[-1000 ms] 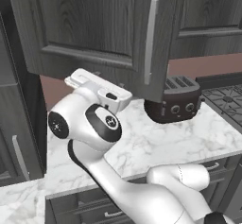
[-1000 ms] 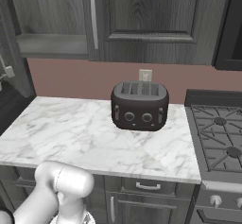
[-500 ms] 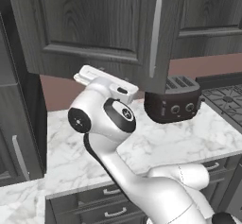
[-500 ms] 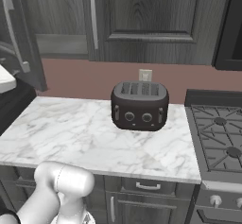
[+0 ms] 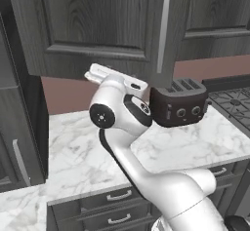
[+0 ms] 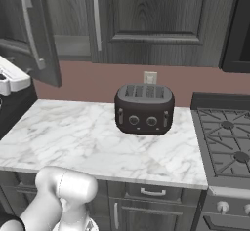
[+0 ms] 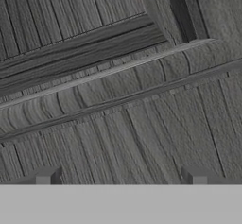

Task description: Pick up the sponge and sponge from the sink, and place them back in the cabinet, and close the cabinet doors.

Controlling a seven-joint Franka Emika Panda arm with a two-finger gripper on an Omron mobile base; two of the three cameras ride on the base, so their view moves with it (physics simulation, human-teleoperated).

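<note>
White marble counter (image 6: 88, 137) veined with grey, spread across the middle of the right base view. Dusty rose backsplash wall (image 6: 97, 84) behind it, carrying a small pale outlet plate (image 6: 150, 77) at 12 o'clock of the black toaster (image 6: 144, 109). At 3 o'clock of the toaster, a gas stove (image 6: 224, 142) with dark grates and round knobs along its front. Below the counter edge, dark grey drawer fronts (image 5: 114, 203) with short silver handles. At 9 o'clock in the left base view, a tall dark panelled unit (image 5: 17, 127) with a slim vertical handle. Even, soft light throughout, with faint shadows on the marble.
</note>
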